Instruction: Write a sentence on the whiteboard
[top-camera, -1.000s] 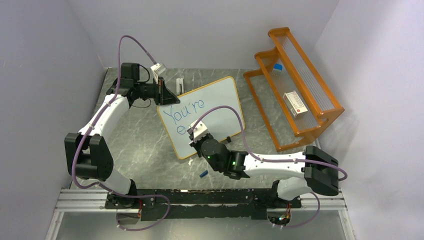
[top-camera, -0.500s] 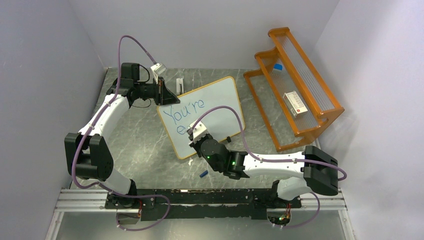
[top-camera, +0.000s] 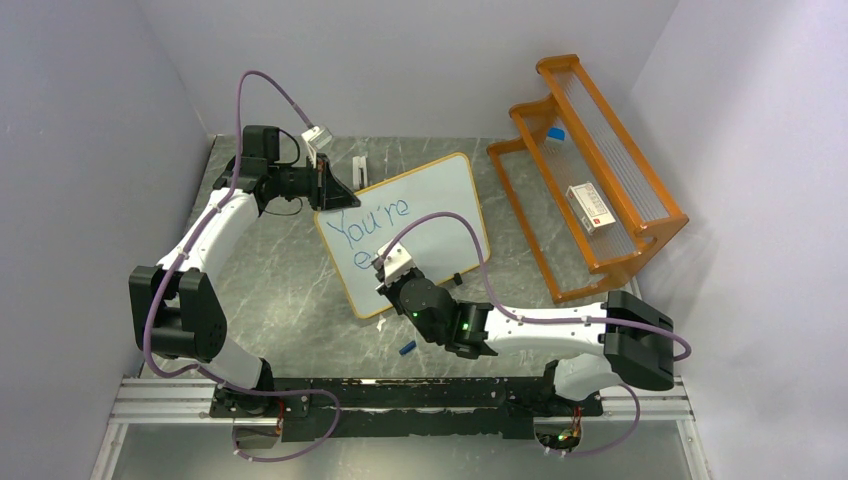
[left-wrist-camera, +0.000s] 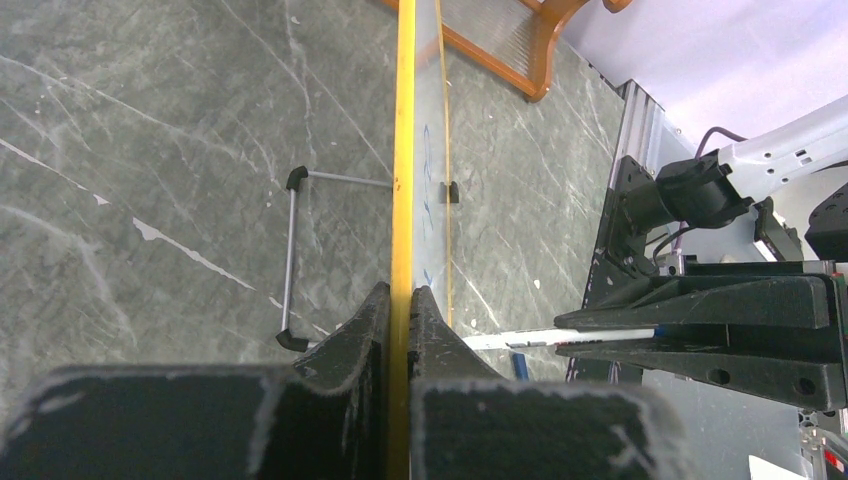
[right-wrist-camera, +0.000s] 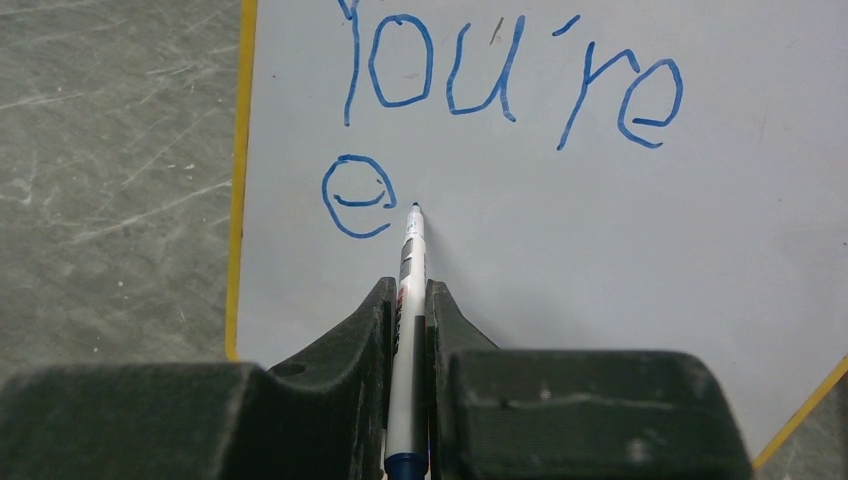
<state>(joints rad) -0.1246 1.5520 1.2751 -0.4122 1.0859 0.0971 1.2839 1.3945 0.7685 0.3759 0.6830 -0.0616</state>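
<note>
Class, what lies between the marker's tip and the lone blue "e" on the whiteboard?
Only a narrow strip of bare whiteboard; the right wrist view shows the marker tip just right of the "e".

Seen from above, my right claw (right-wrist-camera: 407, 292) covers the near part of the whiteboard (top-camera: 430, 215), hiding the pen (right-wrist-camera: 412, 245) but not most of the second written line. The pen's back end runs off my wrist view's bottom edge. Just off the whiteboard's near corner lies a blue bit (top-camera: 406, 348), too small to name.
</note>
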